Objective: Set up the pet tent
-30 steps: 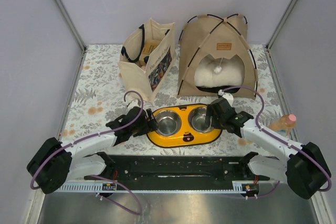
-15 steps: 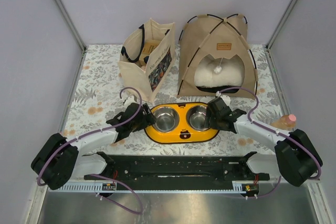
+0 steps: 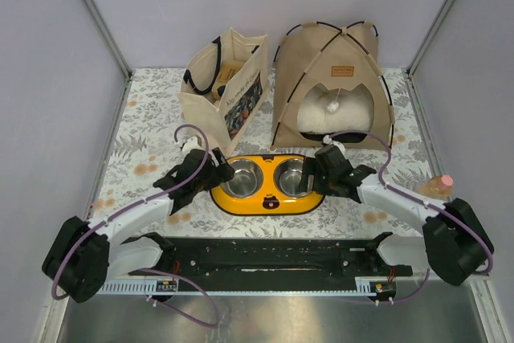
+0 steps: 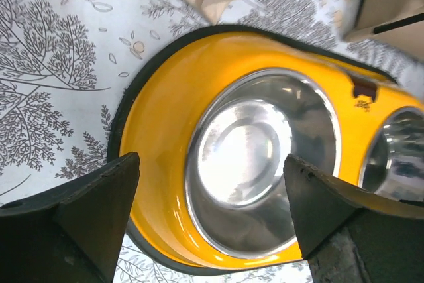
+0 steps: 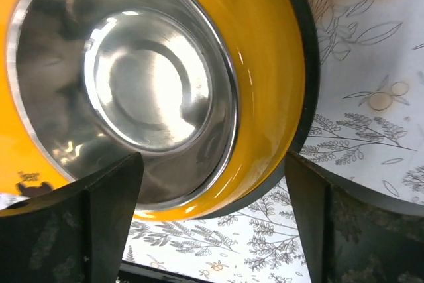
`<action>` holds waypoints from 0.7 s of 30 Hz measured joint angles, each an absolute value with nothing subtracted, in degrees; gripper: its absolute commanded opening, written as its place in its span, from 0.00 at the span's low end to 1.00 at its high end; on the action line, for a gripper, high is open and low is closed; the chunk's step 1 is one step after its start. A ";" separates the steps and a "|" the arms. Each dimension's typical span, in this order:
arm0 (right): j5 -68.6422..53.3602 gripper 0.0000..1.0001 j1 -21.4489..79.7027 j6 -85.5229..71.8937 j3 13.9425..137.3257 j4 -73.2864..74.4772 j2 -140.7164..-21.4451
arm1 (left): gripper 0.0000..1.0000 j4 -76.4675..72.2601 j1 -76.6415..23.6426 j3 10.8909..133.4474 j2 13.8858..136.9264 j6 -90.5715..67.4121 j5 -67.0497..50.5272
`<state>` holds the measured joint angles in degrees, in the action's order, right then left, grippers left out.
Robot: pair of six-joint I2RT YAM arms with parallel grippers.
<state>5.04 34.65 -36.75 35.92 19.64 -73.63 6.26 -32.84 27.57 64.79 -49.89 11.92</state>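
The pet tent is seen standing upright at the back right of the table. Its arched doorway is turned toward the arms, a pillow is laid inside and a pompom is hung in the opening. A tote bag is stood just beside it on the left. Nearer the arms, a yellow feeder with two steel bowls is laid flat on the table, apart from the tent.

The left tool is spread wide and set astride the feeder's left end, the left bowl being framed between its fingers in the left wrist view. The right tool is likewise spread wide at the right end, the right bowl being framed between its own fingers. Whether either tool is pressed against the feeder cannot be told. A bottle is seen near the table's right edge.
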 measured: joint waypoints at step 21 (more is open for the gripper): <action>32.23 1.00 35.11 -29.15 64.90 58.43 -25.93 | 0.99 48.53 -32.82 50.17 32.12 -39.64 15.09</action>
